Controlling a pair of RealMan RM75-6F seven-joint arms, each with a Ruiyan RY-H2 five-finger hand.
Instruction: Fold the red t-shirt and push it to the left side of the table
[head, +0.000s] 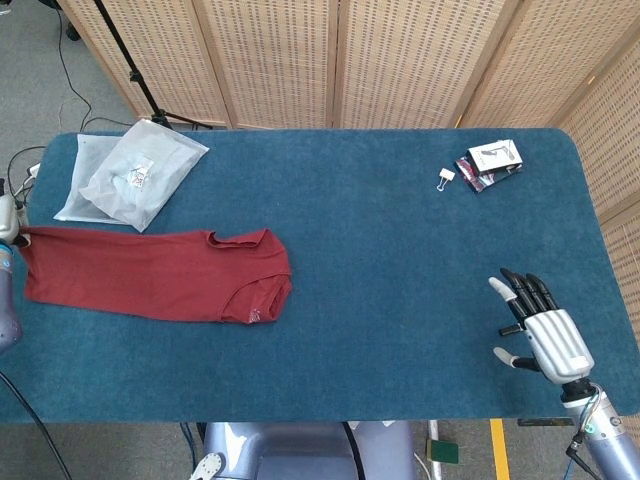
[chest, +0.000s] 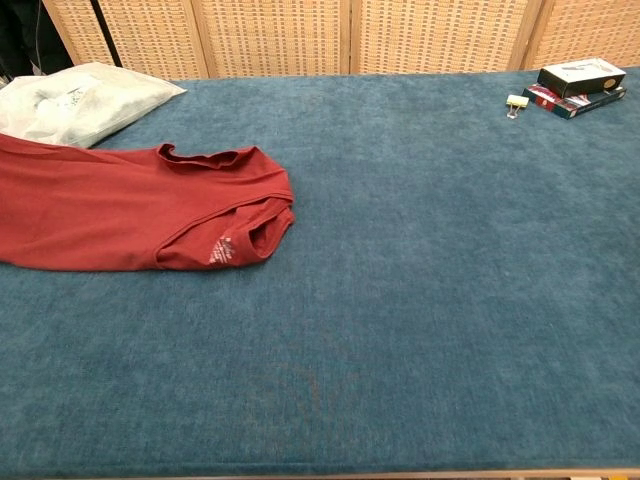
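The red t-shirt (head: 150, 272) lies folded into a long band at the left side of the blue table (head: 400, 270), its collar end pointing right. The chest view shows the t-shirt (chest: 110, 205) running off the left edge. Only a sliver of my left hand (head: 6, 222) shows, at the left border of the head view, holding the shirt's far left corner. My right hand (head: 538, 328) hovers open over the table's front right, fingers spread, far from the shirt. Neither hand appears in the chest view.
A clear plastic bag (head: 130, 175) lies at the back left, just behind the shirt, also visible as the bag (chest: 75, 100) in the chest view. A binder clip (head: 446, 179) and small boxes (head: 492, 163) sit at the back right.
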